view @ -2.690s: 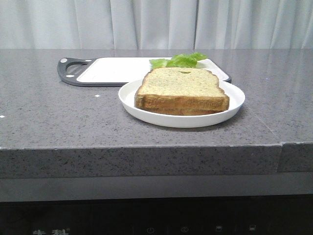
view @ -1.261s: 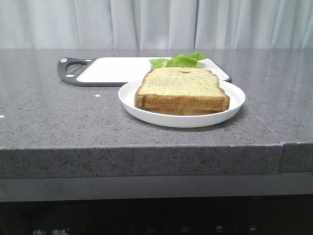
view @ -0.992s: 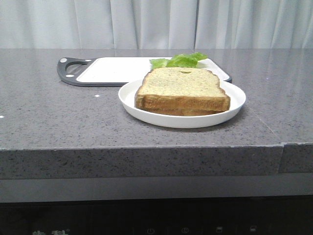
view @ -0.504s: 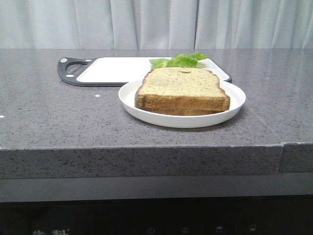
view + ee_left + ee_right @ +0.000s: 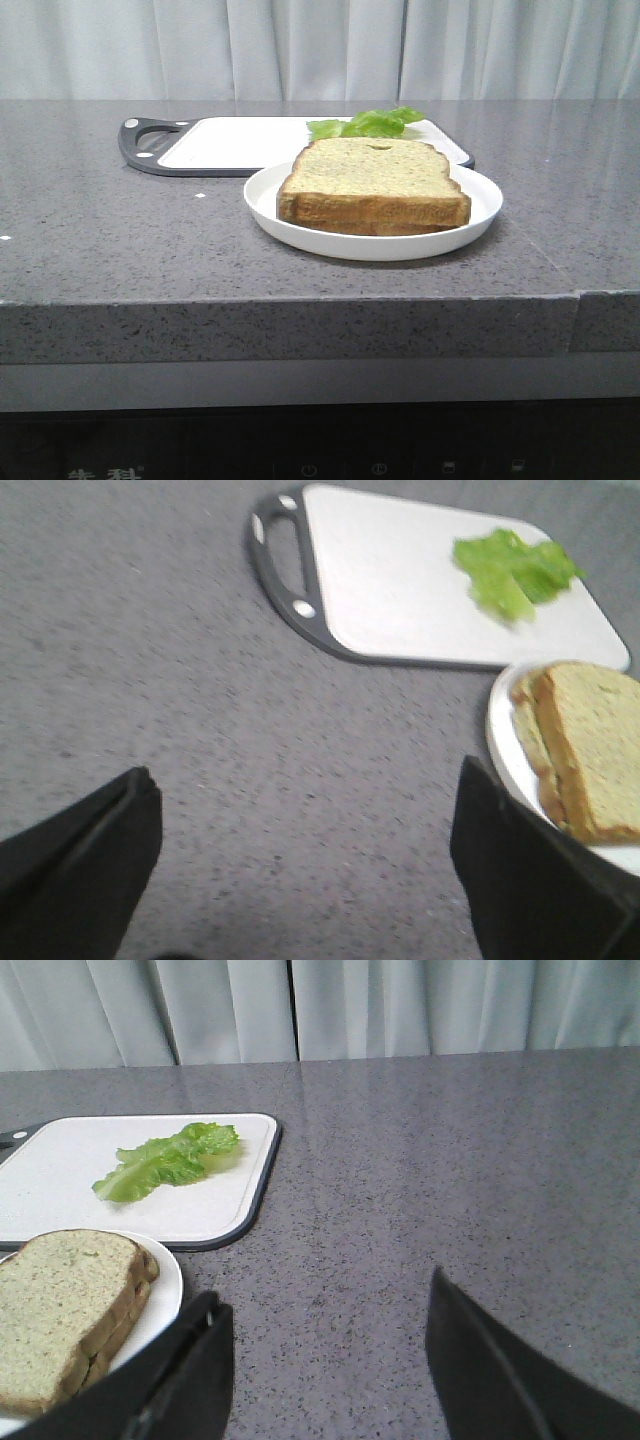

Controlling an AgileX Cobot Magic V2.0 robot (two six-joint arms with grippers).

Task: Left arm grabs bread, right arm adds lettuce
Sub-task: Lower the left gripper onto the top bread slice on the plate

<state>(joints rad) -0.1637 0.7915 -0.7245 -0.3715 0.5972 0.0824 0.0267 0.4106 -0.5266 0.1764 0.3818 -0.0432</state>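
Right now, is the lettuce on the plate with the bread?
No, the lettuce lies on the cutting board, apart from the plate.

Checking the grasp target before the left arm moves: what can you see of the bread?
The bread is two square, speckled tan slices with darker brown crust, stacked flat, the top one slightly offset in the left wrist view. The stack lies on a white plate on the grey counter, in front of the cutting board. The top slice has a small dent near its far edge. Neither gripper touches it, nor does the lettuce.
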